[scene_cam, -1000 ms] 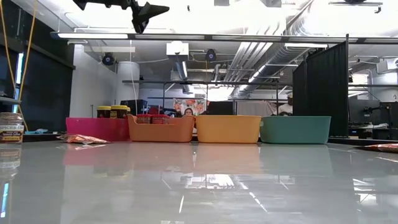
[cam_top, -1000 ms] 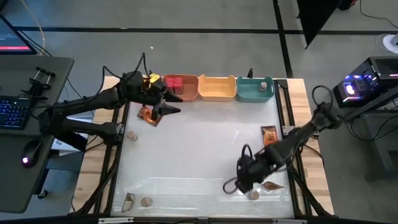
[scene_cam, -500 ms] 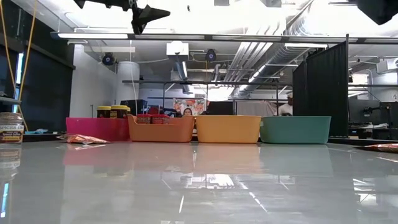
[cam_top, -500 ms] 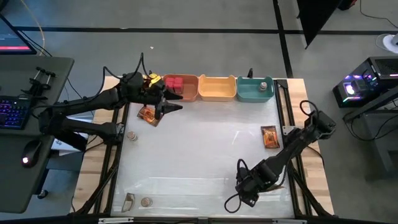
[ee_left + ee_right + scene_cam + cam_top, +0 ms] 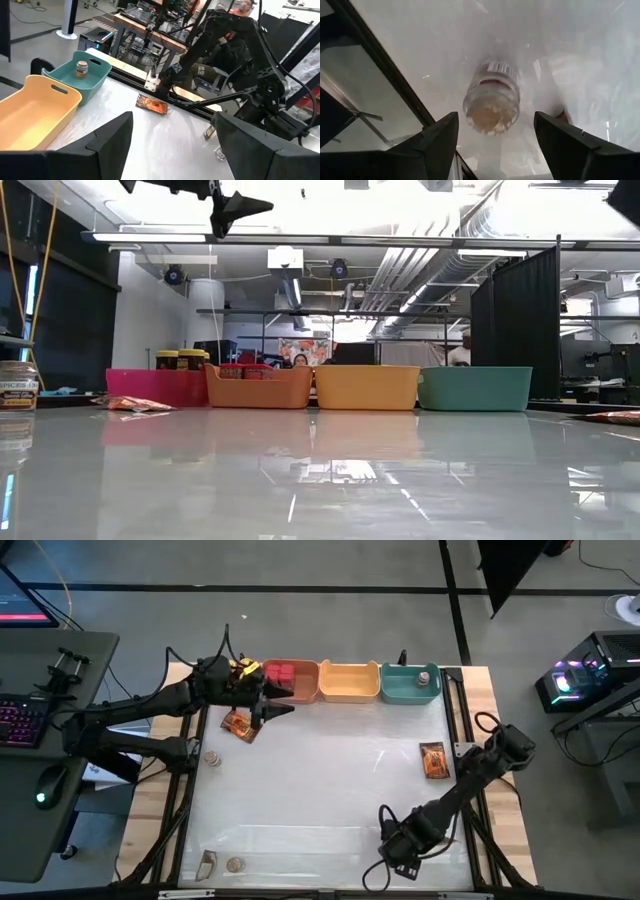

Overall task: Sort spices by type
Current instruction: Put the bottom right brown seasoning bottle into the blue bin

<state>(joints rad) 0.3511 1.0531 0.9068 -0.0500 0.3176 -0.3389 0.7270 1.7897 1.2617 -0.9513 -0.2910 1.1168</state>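
1. The right gripper is low at the table's near right corner, fingers spread wide with nothing between them. Its wrist view looks down on a little jar standing upright on the tabletop, long axis vertical, seen end-on from above between and beyond the two fingertips, not touched by either.
2. A barcode strip shows on that jar's label; no words can be read there.
3. The left gripper hangs high over the far left of the table, just in front of the bins, fingers open and empty.
4. A flat foil packet lies just below the left gripper, tilted diagonally. A second foil packet lies near the right edge, long axis running near to far.
5. Another jar stands upright at the left edge; its label is readable only in part in the low view, as "SPICES".
6. At the near left edge sit a further jar and a small packet.
7. Along the far edge: yellow-lidded jars in the pink bin, red boxes in the orange bin, a yellow bin, and a teal bin holding one upright jar.
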